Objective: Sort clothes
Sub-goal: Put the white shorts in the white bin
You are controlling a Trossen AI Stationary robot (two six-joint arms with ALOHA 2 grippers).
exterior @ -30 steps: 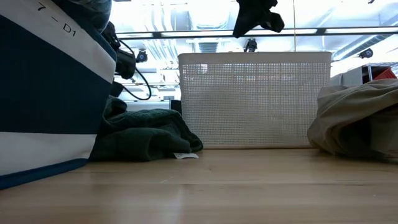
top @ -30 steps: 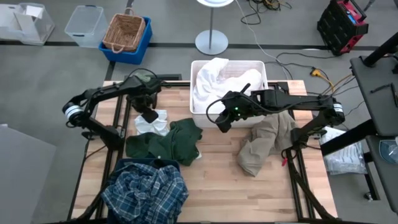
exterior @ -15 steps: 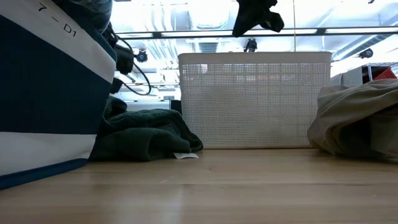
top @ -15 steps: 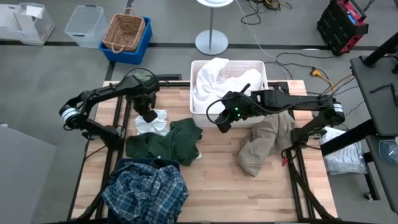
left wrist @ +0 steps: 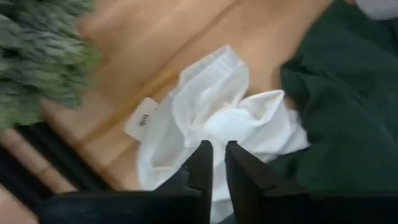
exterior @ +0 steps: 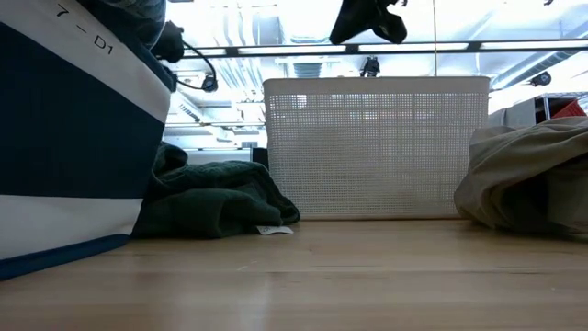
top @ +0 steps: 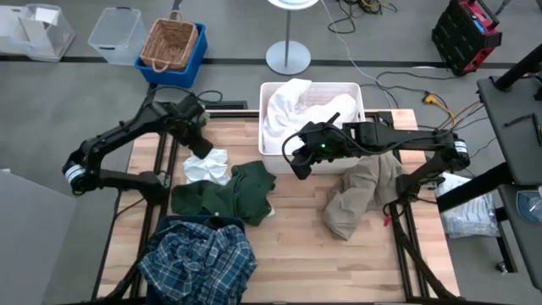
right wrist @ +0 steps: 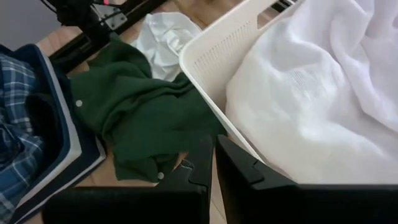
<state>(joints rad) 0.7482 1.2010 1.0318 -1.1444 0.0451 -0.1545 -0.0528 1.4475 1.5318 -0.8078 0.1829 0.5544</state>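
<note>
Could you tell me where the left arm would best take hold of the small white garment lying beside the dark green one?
Probably at the raised fold in the middle of the small white garment, coming straight down from above. It lies crumpled on the table, and that ridge stands up enough for the jaws to pinch. Its near edge touches the dark green garment, so stay clear of that side.

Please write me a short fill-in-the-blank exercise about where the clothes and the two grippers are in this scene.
1. The bin at the table's far edge holds a heap of ____ fabric.
2. The small white garment lies on the wood beside the dark ____ garment.
3. The ____ gripper hangs over the small white garment.
4. The right gripper, jaws ____, hangs at the bin's near wall.

Missing words: white; green; left; shut
</note>
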